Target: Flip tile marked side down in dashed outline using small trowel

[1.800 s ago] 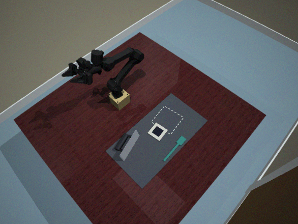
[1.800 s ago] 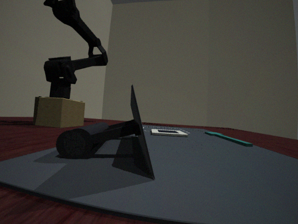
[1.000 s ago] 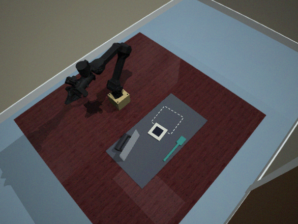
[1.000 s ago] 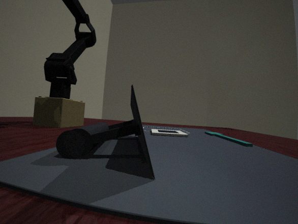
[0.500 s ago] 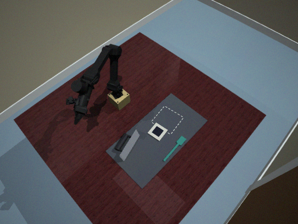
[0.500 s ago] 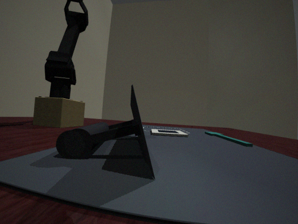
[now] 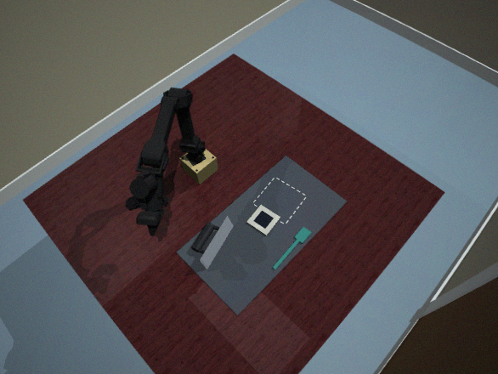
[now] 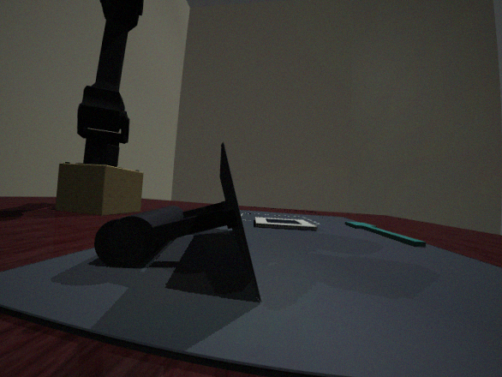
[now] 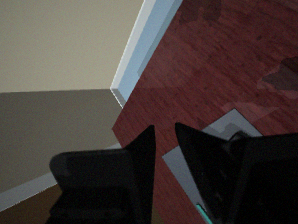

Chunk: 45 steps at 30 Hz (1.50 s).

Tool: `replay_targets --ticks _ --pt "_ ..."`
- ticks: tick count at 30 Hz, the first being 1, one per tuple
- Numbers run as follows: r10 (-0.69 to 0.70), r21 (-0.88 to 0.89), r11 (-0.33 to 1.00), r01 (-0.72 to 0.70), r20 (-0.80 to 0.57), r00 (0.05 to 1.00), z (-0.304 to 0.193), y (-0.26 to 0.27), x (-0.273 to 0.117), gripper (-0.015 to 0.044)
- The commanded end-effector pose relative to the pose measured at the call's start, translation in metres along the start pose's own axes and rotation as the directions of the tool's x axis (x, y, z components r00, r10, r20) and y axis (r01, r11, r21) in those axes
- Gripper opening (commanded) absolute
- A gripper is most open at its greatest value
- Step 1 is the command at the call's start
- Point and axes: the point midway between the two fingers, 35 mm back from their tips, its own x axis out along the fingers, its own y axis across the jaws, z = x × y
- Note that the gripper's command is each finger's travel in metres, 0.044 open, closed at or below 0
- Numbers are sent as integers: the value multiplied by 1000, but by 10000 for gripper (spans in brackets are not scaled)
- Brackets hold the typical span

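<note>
The trowel (image 7: 217,243) (image 8: 126,242) rests on the mat (image 7: 238,297) (image 8: 364,338) at its left end in the top view, its grey blade tilted up on edge and its dark round handle beside it. The white tile (image 7: 251,220) (image 8: 261,224) lies flat, its dark square mark facing up. It slightly overlaps the near-left edge of the dashed outline (image 7: 291,186). My gripper (image 7: 153,229) (image 9: 164,128) is above the table left of the mat, away from the trowel. Its fingers are slightly apart with nothing between them. The exterior view does not show the gripper.
A teal spatula-like tool (image 7: 286,254) (image 8: 391,234) (image 9: 204,213) lies along the mat's right edge, beyond the tile from the arm. The arm's base stands on a yellowish block (image 7: 207,172) (image 8: 81,188) left of the mat, on the dark red table (image 7: 263,110).
</note>
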Motion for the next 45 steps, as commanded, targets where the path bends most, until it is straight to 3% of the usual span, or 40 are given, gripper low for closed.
replay_targets --ticks 1,12,25,45 --pt "-87 65 994 89 -39 995 -19 -5 18 100" --pt "-346 246 897 368 -130 929 -79 -29 63 100" --pt "-630 433 655 620 -142 764 -148 -74 97 100" --pt "-640 436 645 628 -142 756 -150 -84 109 100"
